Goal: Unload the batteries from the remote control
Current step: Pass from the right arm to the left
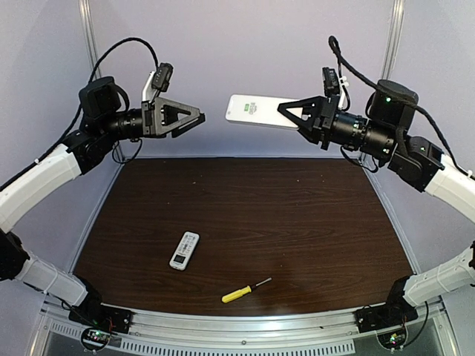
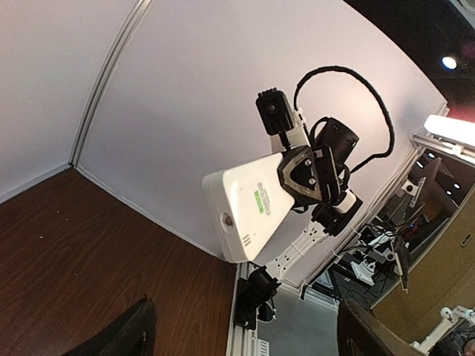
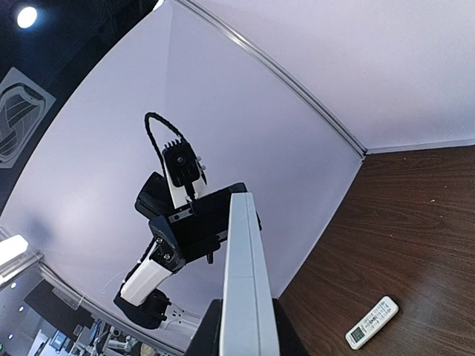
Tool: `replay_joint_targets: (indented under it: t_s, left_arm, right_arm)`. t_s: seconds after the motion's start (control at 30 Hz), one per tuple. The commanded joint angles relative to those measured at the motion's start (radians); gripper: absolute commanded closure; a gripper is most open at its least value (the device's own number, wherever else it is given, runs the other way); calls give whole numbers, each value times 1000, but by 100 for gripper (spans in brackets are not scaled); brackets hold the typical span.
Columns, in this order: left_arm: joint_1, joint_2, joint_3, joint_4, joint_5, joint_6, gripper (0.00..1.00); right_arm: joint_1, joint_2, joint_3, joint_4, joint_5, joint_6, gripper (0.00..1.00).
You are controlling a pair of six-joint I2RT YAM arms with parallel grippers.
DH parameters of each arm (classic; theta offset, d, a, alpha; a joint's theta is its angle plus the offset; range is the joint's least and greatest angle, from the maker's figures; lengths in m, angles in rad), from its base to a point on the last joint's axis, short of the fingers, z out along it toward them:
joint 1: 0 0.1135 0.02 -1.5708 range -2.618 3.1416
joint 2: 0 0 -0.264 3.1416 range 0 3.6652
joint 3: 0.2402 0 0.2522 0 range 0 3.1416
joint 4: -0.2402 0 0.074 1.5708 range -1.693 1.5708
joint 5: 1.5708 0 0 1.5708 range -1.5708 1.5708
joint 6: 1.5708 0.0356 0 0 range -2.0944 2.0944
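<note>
A white remote control (image 1: 256, 111) is held flat in mid-air high over the back of the table, its free end pointing left. My right gripper (image 1: 286, 113) is shut on its right end. In the right wrist view the remote (image 3: 243, 282) runs edge-on up from between the fingers. My left gripper (image 1: 199, 119) hangs open at the same height, a short gap from the remote's free end and facing it. The left wrist view shows the remote's (image 2: 249, 204) broad face with a green label. The batteries are hidden.
A second, smaller white remote (image 1: 184, 251) lies face up on the dark wooden table (image 1: 297, 215), left of centre. A yellow-handled screwdriver (image 1: 241, 291) lies near the front edge. Pale walls close the back and sides.
</note>
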Motion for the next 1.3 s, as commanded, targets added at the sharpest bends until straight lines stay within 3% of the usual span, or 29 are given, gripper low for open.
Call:
replay_joint_targets:
  t_s: [0.0, 0.33, 0.8, 1.1, 1.27]
  left_arm:
    - [-2, 24, 3, 138, 46, -138, 18]
    - [-50, 87, 58, 91, 45, -195, 24]
    - [-106, 131, 77, 91, 4, -253, 44]
    - [-111, 149, 91, 89, -21, -276, 63]
    - [-112, 149, 85, 82, -35, -285, 83]
  right_arm:
    - [-5, 29, 0, 143, -111, 1, 100]
    - [-5, 106, 12, 237, -245, 31, 100]
    - [-5, 172, -1, 327, -305, 73, 100]
    - [-4, 199, -9, 361, -321, 78, 100]
    - [-5, 199, -31, 387, -306, 80, 100]
